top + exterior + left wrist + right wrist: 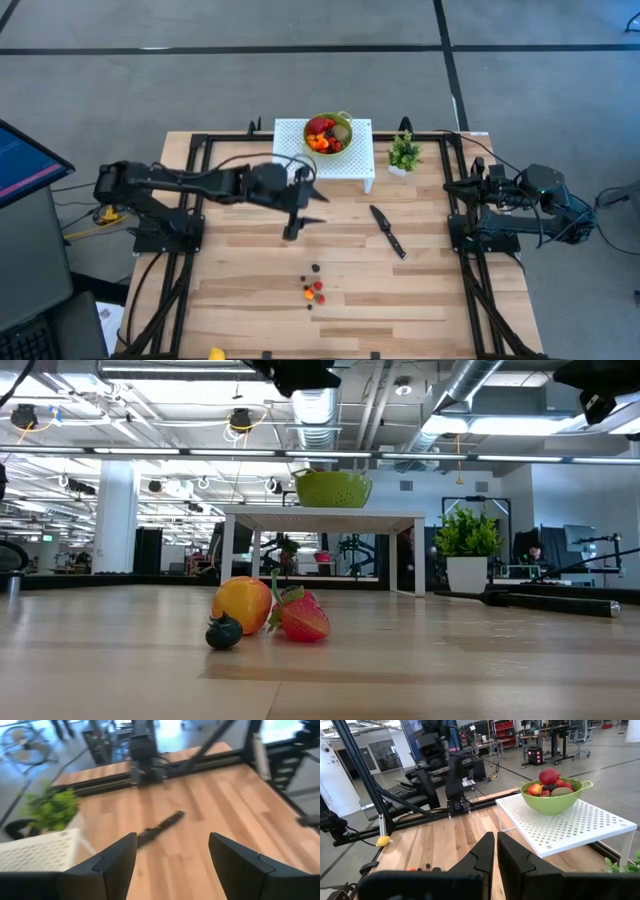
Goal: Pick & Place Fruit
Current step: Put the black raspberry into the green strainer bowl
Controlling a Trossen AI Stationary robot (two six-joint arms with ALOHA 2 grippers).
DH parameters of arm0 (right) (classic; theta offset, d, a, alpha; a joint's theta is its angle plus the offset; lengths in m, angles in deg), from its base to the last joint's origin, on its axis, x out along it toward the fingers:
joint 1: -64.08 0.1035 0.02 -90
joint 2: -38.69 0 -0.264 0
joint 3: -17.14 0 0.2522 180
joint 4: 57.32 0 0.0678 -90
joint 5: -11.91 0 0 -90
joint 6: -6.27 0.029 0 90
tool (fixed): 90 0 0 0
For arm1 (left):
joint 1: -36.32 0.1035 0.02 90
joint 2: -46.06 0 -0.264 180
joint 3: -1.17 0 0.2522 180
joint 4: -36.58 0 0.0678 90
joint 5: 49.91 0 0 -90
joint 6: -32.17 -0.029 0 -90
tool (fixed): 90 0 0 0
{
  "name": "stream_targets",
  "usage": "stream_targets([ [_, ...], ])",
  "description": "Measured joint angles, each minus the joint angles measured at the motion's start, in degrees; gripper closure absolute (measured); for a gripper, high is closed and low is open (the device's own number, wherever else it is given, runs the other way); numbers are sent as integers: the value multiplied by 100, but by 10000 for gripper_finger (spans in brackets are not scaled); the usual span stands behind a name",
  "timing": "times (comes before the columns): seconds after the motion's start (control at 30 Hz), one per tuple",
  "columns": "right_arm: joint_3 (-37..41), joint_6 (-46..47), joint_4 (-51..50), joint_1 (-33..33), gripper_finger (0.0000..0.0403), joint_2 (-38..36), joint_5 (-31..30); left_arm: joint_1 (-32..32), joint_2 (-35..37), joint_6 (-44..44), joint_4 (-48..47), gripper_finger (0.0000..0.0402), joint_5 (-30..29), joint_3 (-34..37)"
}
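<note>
Several tiny fruits [314,288] lie loose on the wooden table's near middle; the low view shows an orange one [243,603], a strawberry [303,616] and a dark berry [223,632]. More fruit fills a green bowl [328,132] standing on a white perforated stand [350,160] at the far edge. My left gripper [310,205] hangs open above the table's middle, between the stand and the loose fruit, with nothing between its fingers [172,840]. My right gripper [495,850] is shut, and its arm [482,185] stays folded at the right edge.
A black knife [388,230] lies on the table right of centre. A small potted plant [404,152] stands beside the stand's right end. One yellow fruit [215,352] sits at the near edge, left of centre. Black frame rails run along both sides.
</note>
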Motion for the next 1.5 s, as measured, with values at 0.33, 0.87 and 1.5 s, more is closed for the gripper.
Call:
stream_targets([
  [0.33,-1,-1,1,0,386,0,0,-738,-10,-23,-42,178,481,532],
  [0.87,-1,-1,1,1,386,-2,0,-1018,-611,-277,618,189,284,1668],
  [1.5,-2,-1,0,0,386,-2,0,-1116,-2404,-278,1888,199,385,1663],
])
